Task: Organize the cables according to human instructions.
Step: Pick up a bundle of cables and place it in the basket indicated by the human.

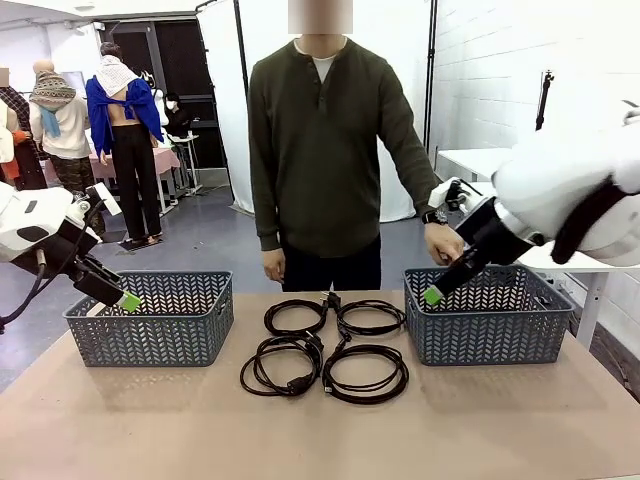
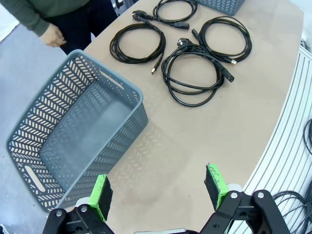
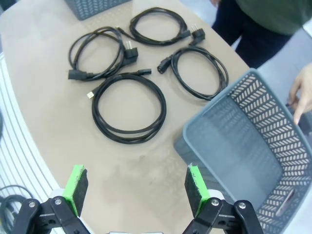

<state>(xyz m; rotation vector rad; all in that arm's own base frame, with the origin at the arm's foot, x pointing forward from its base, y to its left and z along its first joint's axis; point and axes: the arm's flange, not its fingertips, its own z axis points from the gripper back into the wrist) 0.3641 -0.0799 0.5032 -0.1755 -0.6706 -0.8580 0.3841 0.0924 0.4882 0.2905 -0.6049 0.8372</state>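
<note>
Several black cables lie coiled mid-table between two grey baskets: two far coils [image 1: 268,318] [image 1: 398,318] and two near ones [image 1: 298,384] [image 1: 402,372]. My left gripper [image 1: 125,298] hovers over the left basket's near-left corner, jaws open and empty [image 2: 158,192]; from there the cables [image 2: 113,46] lie ahead past the basket. My right gripper [image 1: 432,295] hangs at the right basket's near-left corner, also open and empty [image 3: 135,187], above bare table near the closest coil [image 3: 95,109].
The left basket [image 1: 150,325] and right basket [image 1: 490,335] both look empty. A person stands at the far edge, one hand [image 1: 443,243] just behind the right basket. The table's near half is bare.
</note>
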